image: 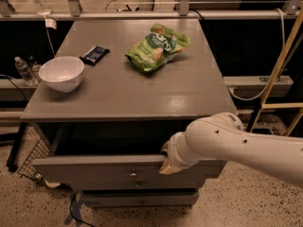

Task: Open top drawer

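One grey cabinet (142,93) stands in the middle, and three things lie on its top: one white bowl (61,72) at the left, one dark flat packet (94,54) just behind the bowl, and one green crisp bag (157,46) further right, well apart from both. The bowl stands upright, and its inside shows plain white. One water bottle (21,69) stands off the cabinet, to the left of the bowl.

The top drawer (94,167) sits under the cabinet top and is pulled partway out, its front standing forward of the frame. Its one small round knob (133,175) is at the centre of the front. The drawer's inside is a dark hollow, and what it holds cannot be told. Two lower fronts show beneath it.

One white arm (236,143) reaches in from the right. Its gripper (169,166) is at the drawer front's upper edge, right of the knob, with a tan tip against the panel. The wrist hides most of it, so whether it is parted or clamped on the edge cannot be told.

One wire basket (33,160) rests on the floor at the left; its contents cannot be made out.
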